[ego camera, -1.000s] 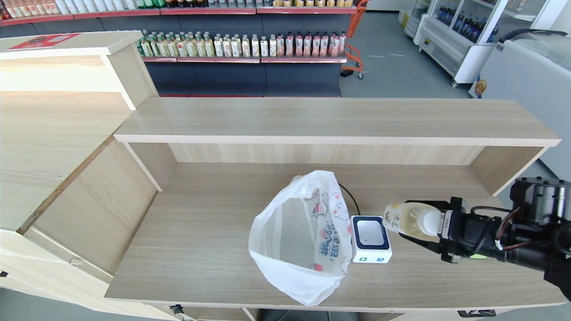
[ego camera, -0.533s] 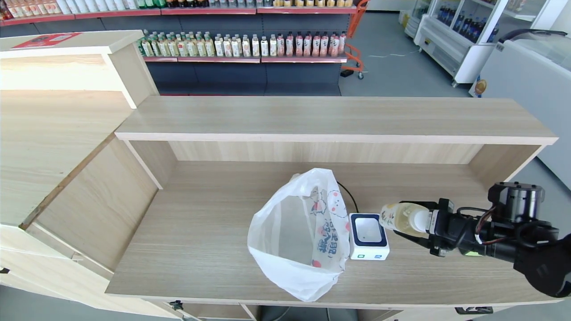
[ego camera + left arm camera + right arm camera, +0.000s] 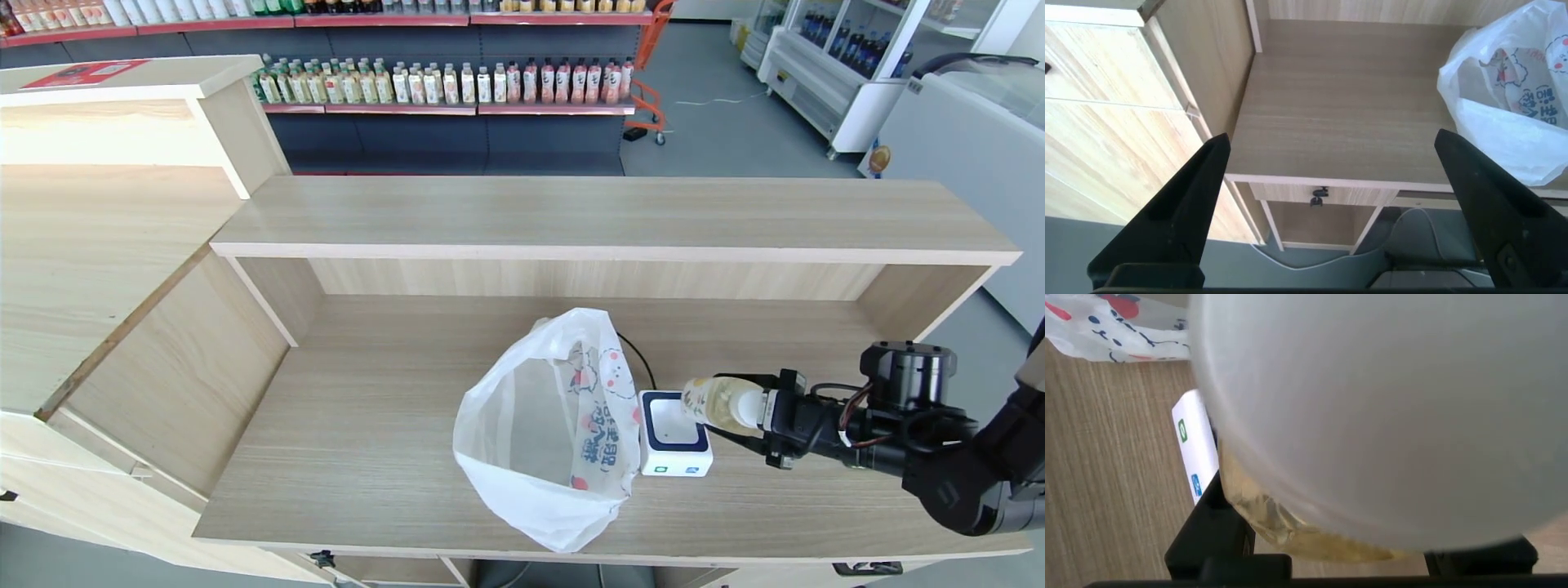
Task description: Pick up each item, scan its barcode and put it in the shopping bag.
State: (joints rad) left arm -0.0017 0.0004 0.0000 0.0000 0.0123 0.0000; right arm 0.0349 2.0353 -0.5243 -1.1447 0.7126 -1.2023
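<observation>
One bottle (image 3: 712, 400) | pinched sideways in right gripper (image 3: 732, 407), base just over scanner (image 3: 669, 433) window, likely so its barcode reads | shopping bag (image 3: 543, 441) stands open beside scanner, ready to receive it | left gripper (image 3: 1331, 200) spread, empty, near tabletop (image 3: 367, 441) edge

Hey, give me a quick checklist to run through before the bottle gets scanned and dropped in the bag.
1. Right gripper shut on the bottle: ok.
2. Bottle reaches the scanner: ok, its end overlaps the scanner's edge in the head view.
3. Barcode faces the scanner: cannot tell.
4. Shopping bag mouth open, right beside the scanner: ok.
5. Left gripper open and clear of the bag: ok.
</observation>
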